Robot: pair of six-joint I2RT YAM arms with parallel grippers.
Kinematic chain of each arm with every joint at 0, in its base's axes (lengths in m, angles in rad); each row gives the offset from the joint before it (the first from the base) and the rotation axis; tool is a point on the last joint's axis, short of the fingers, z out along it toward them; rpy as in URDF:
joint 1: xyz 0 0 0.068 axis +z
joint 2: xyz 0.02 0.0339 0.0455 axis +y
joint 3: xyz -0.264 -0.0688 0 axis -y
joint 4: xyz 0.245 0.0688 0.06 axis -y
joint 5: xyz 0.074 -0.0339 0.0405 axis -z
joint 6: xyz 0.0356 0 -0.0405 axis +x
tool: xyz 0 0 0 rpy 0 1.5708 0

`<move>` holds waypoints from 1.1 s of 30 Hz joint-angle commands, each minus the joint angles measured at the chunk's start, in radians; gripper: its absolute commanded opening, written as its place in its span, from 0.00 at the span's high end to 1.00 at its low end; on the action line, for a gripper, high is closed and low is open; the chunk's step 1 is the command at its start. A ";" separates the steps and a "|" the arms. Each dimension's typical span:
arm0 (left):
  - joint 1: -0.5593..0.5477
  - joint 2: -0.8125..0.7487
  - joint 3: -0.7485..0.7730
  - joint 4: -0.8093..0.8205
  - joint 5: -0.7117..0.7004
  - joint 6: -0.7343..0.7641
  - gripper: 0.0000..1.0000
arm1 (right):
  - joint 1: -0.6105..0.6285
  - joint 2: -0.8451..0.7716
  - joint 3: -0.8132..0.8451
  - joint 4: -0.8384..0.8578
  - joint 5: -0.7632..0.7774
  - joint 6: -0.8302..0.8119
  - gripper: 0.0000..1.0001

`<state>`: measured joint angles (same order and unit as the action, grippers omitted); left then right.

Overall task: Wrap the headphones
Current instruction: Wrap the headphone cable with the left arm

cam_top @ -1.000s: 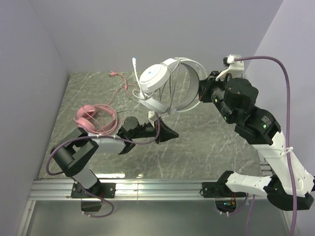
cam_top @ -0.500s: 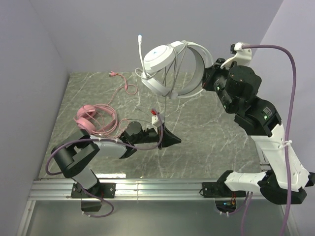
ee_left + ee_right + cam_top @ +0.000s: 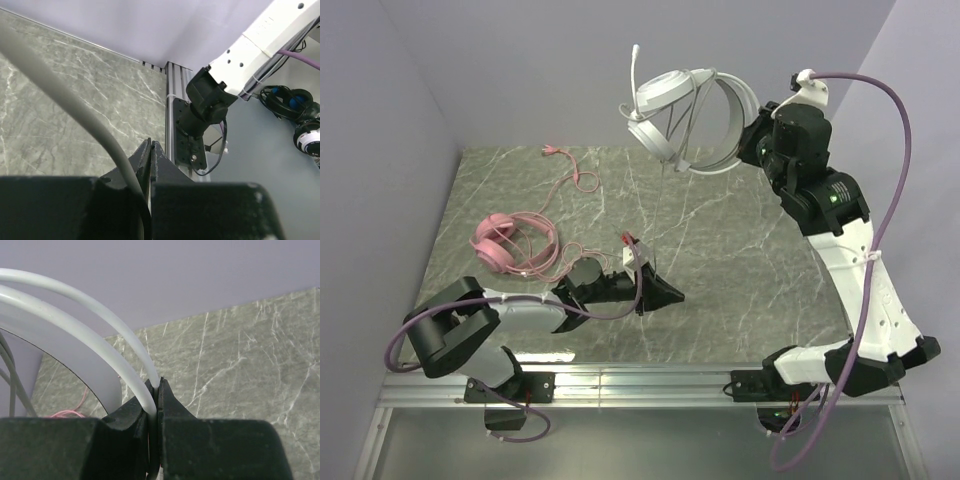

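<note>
While right hand (image 3: pixel 158 389) holds the white headset (image 3: pixel 665 95) aloft, left hand (image 3: pixel 151 148) pinches its cord (image 3: pixel 62 92) low.

Site: robot lab, enclosed test cell. Below my left claw (image 3: pixel 670 293): grey marble-print tabletop (image 3: pixel 750 260). Beyond my right claw (image 3: pixel 748 150): bare lilac partition walls (image 3: pixel 520 70). Behind both, at my bases: aluminium mounting rail (image 3: pixel 640 385). Past that rail: spare headsets (image 3: pixel 285 97) lying on a grey surface (image 3: pixel 260 190).

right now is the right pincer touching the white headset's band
Touching. The right wrist view shows the right pincer shut on the white headset's band, its two fingers pressed against the band from either side.
</note>
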<state>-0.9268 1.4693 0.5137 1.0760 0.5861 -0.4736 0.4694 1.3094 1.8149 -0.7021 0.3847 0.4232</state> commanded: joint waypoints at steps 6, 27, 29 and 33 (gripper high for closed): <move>-0.038 -0.087 -0.056 -0.034 -0.065 0.021 0.92 | -0.109 0.036 0.000 0.119 -0.067 0.112 1.00; -0.049 -0.392 0.003 -0.543 -0.181 0.159 0.94 | -0.164 0.094 -0.152 0.144 0.117 0.134 1.00; -0.047 -0.420 0.014 -0.583 -0.186 0.182 0.95 | -0.164 0.097 -0.172 0.139 0.138 0.132 1.00; -0.049 -0.504 0.038 -0.668 -0.233 0.216 0.97 | -0.166 0.090 -0.227 0.154 0.172 0.129 1.00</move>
<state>-0.9703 1.0256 0.4995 0.4942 0.3985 -0.3161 0.3130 1.4136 1.6035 -0.6548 0.4957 0.5087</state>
